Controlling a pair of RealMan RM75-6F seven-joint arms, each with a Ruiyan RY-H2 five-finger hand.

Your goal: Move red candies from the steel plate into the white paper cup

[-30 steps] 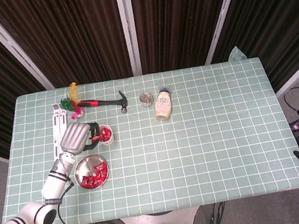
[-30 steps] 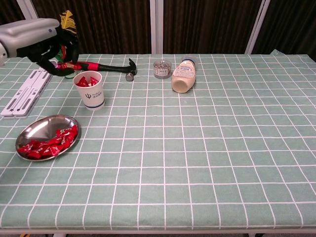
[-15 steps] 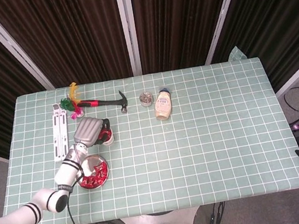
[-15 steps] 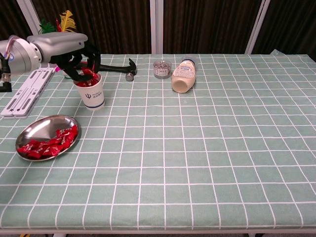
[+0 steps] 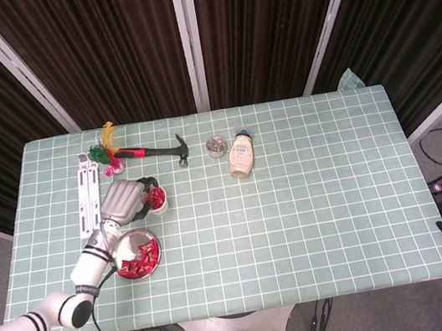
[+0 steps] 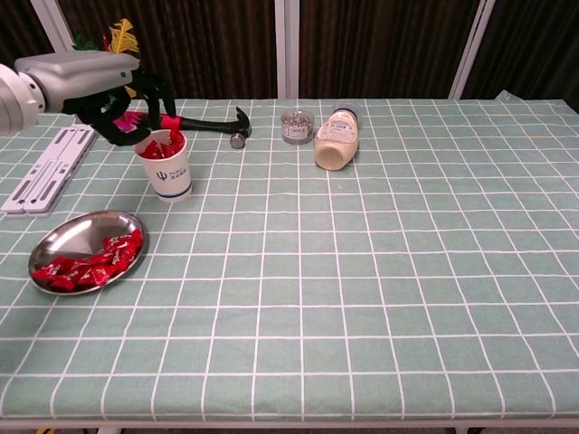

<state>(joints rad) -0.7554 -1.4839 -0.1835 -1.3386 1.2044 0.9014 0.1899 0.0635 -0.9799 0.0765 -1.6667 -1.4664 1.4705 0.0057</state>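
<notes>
cup [image 6: 170,165] upright, mouth up; left hand [image 6: 113,104] beside rim.

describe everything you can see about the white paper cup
The white paper cup stands upright on the green checked tablecloth, beyond the steel plate. It tapers toward its base, has a small dark logo on its side, and holds red candies up to the rim. The left hand hovers beside its rim, dark fingers curled; contact is unclear.

Red candies [image 6: 86,268] on steel plate [image 6: 68,234], white paper cup [image 6: 169,174], green white-gridded tablecloth [image 6: 362,271].
</notes>
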